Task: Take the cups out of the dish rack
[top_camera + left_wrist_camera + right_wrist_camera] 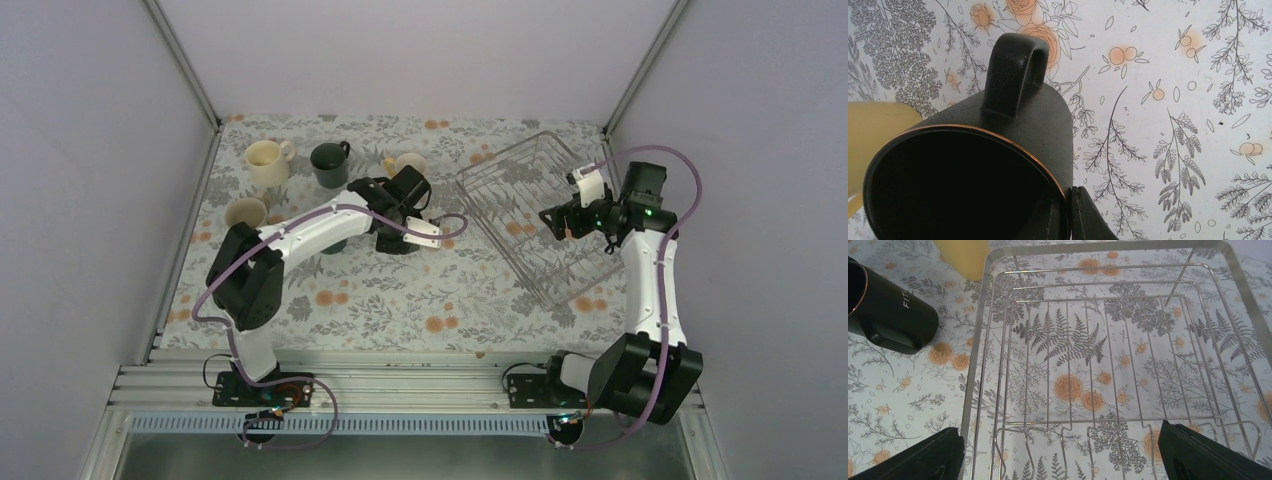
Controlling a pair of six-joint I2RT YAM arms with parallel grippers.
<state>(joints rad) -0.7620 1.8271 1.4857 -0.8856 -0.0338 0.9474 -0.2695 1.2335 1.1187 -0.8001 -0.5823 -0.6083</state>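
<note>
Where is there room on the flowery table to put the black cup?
The near middle of the tablecloth, between the left arm and the dish rack, is bare. The far-left corner is crowded: cream mug, green mug, yellow mug and a second cream mug.

Enclosure, top view. Back wall [400,50], left wall [80,150] and right wall [760,100]: plain pale grey-lilac panels, joined by slanting alu. posts [185,60]. Table w/ white cloth [400,290], printed grey ferns and orange flowers. Near edge: ribbed alu. rail [400,385], then grey metal trough [400,460]. Light even, shadows soft.
</note>
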